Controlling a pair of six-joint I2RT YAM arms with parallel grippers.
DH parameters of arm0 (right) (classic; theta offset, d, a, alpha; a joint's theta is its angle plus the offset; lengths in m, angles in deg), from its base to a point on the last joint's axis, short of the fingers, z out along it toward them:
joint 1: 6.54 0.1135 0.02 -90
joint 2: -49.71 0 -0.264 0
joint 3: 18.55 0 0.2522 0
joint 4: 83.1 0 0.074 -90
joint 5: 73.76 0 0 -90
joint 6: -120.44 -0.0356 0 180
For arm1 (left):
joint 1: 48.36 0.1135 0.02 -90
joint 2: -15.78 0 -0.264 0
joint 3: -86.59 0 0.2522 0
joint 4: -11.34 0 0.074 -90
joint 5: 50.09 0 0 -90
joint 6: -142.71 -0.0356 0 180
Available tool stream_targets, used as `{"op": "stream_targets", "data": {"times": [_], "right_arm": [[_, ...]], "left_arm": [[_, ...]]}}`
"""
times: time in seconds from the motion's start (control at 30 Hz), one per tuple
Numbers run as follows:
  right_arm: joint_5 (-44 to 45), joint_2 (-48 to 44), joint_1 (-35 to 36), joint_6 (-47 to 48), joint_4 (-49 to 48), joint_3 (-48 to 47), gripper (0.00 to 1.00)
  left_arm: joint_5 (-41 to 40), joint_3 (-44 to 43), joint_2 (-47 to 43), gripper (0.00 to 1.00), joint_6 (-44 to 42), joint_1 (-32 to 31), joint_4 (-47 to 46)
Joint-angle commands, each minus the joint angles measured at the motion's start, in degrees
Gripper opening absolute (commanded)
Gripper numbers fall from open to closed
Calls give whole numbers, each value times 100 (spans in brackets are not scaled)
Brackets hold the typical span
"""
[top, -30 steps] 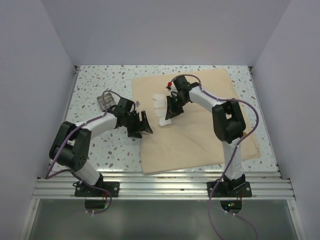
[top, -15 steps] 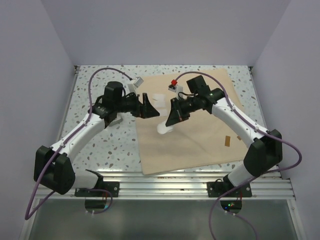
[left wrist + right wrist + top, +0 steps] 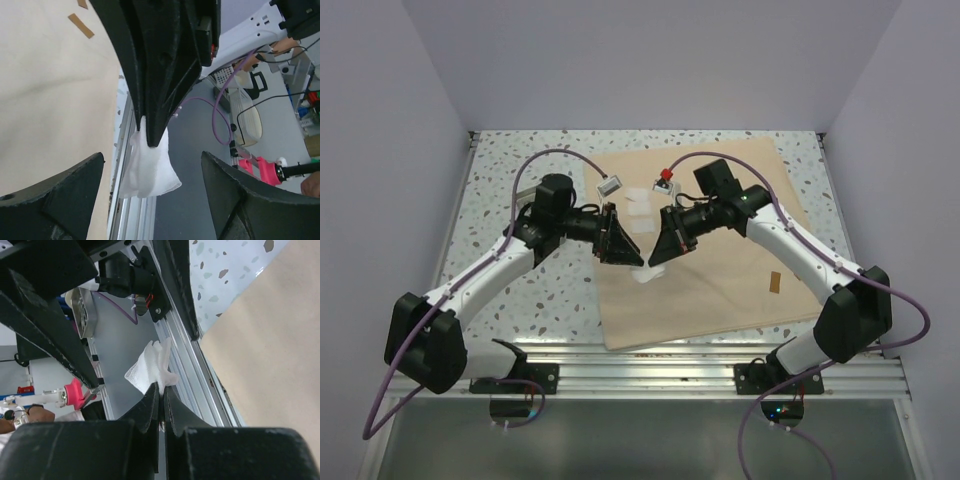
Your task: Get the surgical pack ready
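The right fingers (image 3: 146,415) pinch the gauze (image 3: 150,172) by its top, dangling straight ahead of the wide-spread left fingers (image 3: 62,197).

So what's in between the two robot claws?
A white gauze square hangs there, pinched in the shut right gripper and facing the open left gripper. The left wrist view shows it best.

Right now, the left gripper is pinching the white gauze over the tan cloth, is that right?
No, the right gripper is pinching the white gauze over the tan cloth; the left gripper is open beside it. The right wrist view shows this.
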Motion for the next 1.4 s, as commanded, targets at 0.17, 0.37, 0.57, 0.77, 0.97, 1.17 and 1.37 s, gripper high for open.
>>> {"op": "stream_targets", "data": {"times": [0.17,0.37,0.57,0.77,0.97,1.17,1.37], "right_arm": [[-406,16,160,41,-148,-357,0],[-441,165,195,41,-104,-524,0],[266,367,195,58,106,-796,16],[2982,675,38,-547,485,-1376,67],[3418,921,-762,-1628,142,-1254,74],[3373,1387,-833,-1410,406,-1561,77],[3145,1773,-833,-1392,230,-1605,77]], "left_arm": [[457,63,87,82,139,-184,-539],[624,-7,350,75,121,-175,-557],[765,-183,570,23,-230,-166,5],[195,-96,500,0,-345,544,409],[-1552,-95,447,0,-467,2064,1076],[-2855,-332,876,0,-327,3550,1183],[-2708,-825,2169,0,-310,4096,762]]}}
